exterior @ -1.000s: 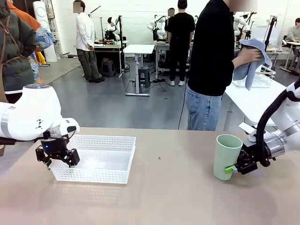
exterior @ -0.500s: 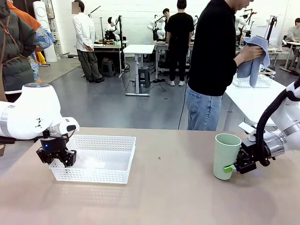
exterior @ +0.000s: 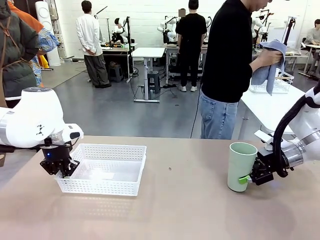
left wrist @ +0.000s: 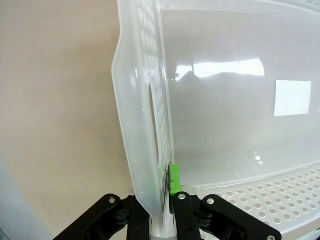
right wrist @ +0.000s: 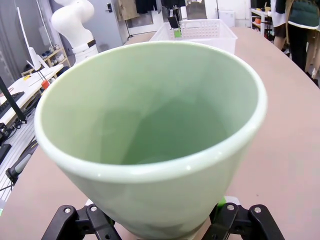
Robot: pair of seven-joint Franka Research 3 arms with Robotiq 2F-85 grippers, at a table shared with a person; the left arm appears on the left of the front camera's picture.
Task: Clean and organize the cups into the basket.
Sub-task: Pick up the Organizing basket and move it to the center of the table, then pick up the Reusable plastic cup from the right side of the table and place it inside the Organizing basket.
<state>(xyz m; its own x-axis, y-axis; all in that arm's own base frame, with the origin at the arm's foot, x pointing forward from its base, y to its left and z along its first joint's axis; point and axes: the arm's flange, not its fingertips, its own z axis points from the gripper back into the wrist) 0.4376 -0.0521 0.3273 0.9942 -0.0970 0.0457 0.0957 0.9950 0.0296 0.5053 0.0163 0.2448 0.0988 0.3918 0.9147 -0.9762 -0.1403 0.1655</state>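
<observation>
Mint-green and matte, the cup [exterior: 242, 166] stands upright at the right of the table [exterior: 180, 210]. Its long axis is vertical and its mouth points up. The right gripper [exterior: 248, 178] is clamped on its lower side. At the left, the white basket [exterior: 100, 188] lies with its long side across the table, and the left gripper [exterior: 62, 169] pinches its left wall.

From the left wrist, the fingers [left wrist: 174, 179] are closed on this thin perforated wall. It looks light and flexible, so I think it may bend when pulled.

From the right wrist, the cup's wide mouth faces the camera. The cup looks stiff, light and rather smooth. The narrow lower body seems a good place to hold, though the cup may tip.
</observation>
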